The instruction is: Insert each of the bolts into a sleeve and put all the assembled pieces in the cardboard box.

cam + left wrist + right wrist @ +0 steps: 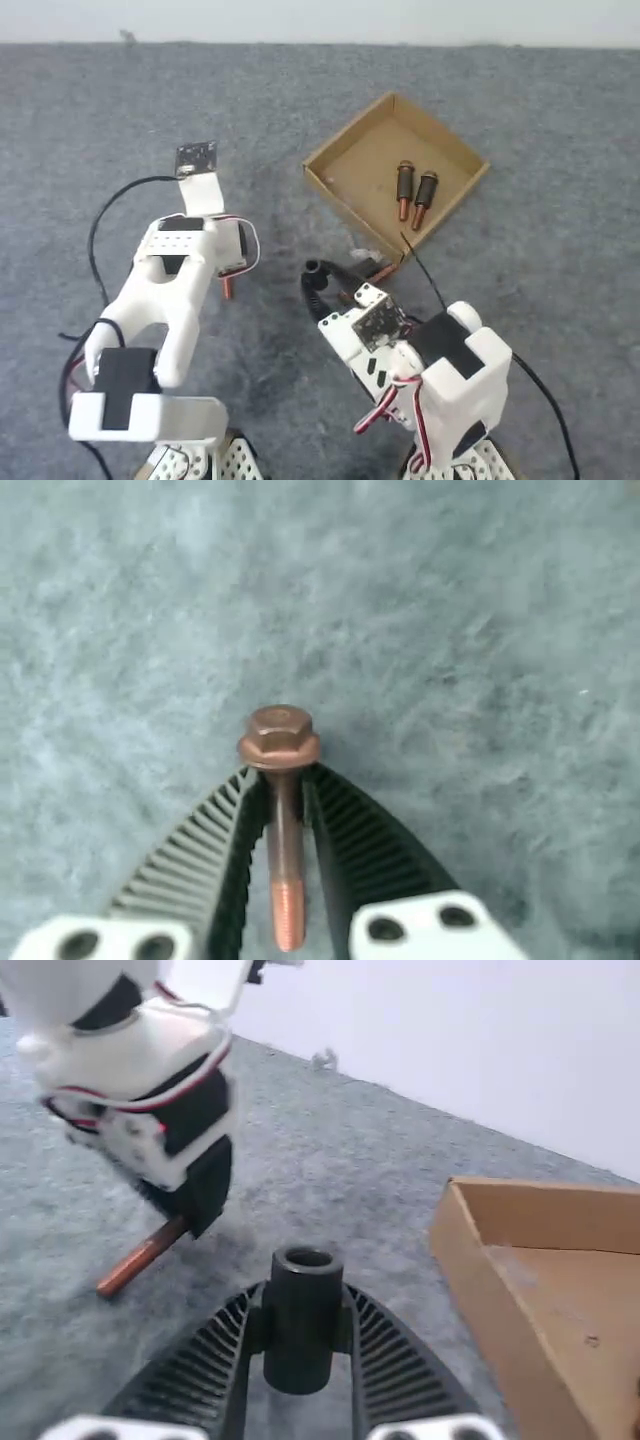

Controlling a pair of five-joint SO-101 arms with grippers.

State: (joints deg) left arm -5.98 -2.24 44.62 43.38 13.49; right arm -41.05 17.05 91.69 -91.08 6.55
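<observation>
Left pincer (280, 777) clamping copper hex-head bolt (279, 742), right pincer (302, 1302) clamping black tubular sleeve (300, 1330)

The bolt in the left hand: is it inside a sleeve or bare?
Bare. The left hand grips the bolt by its shank, thread exposed; the sleeve sits apart in the right hand.

Left arm (165, 300): white moulded shells, black servo blocks; black cable (100, 225) loops off at 9 o'clock, red-and-white wires (245, 245) by the wrist. Right arm (450, 385): same white-and-black build, red, white, black wiring (385, 405), black lead (545, 400) trailing toward 4 o'clock. On left end effector (283, 775) and right end effector (300, 1300): black ribbed fingers (195, 845), white mounts (100, 942) with round holes.
</observation>
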